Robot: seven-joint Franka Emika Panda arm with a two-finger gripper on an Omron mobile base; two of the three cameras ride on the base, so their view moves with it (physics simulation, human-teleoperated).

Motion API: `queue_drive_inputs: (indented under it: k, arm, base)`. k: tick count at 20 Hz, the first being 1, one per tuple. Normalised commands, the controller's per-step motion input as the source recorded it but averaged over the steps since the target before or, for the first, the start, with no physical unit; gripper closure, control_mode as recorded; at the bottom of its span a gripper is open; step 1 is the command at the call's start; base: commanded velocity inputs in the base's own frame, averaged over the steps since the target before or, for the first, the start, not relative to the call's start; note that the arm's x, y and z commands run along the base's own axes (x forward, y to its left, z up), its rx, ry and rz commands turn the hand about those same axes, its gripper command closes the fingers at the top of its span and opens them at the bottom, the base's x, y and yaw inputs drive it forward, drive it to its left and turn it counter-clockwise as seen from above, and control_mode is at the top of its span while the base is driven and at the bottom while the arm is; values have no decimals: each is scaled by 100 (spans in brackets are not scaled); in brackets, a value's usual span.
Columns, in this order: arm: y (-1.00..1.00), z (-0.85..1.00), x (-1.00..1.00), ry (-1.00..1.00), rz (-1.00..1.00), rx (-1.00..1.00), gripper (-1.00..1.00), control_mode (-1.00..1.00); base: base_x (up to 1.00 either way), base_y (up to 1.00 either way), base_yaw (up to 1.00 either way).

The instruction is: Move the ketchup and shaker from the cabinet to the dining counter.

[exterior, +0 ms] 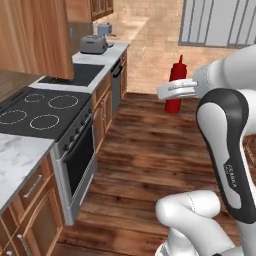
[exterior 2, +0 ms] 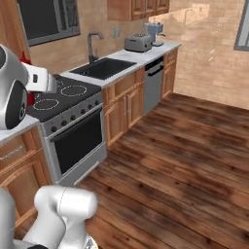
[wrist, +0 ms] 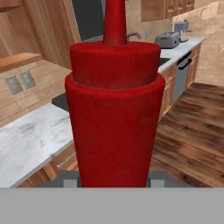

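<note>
My gripper [exterior: 169, 91] is shut on the ketchup [exterior: 175, 80], a slim red squeeze bottle with a tapered nozzle, held upright in the air above the wooden floor. In the hand view the ketchup [wrist: 113, 113] stands close up, with the gripper [wrist: 113, 181] clamped around its lower body. A sliver of the red ketchup [exterior 2: 30, 99] peeks out behind my arm in the right base view. A reddish-brown wooden cabinet [exterior: 35, 35] rises at the upper left beside the stove. The shaker and the dining counter are out of view.
A black stove [exterior: 45, 112] with an oven sits in the marble counter [exterior: 15, 155] on the left. Farther along are a sink [exterior 2: 103, 68], a dishwasher [exterior 2: 153, 85] and a toaster [exterior: 93, 44]. Wooden floor [exterior: 150, 150] spreads to the right.
</note>
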Motion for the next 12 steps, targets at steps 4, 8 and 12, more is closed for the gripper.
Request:
queue_drive_inputs:
  k: [4, 8, 12]
  arm:
    - [0, 0, 0, 0, 0, 0, 100, 100]
    - [0, 0, 0, 0, 0, 0, 100, 100]
    - [0, 0, 0, 0, 0, 0, 100, 100]
  base:
    - [-66, 4, -23]
    - [-43, -13, -15]
    - [-43, -40, -22]
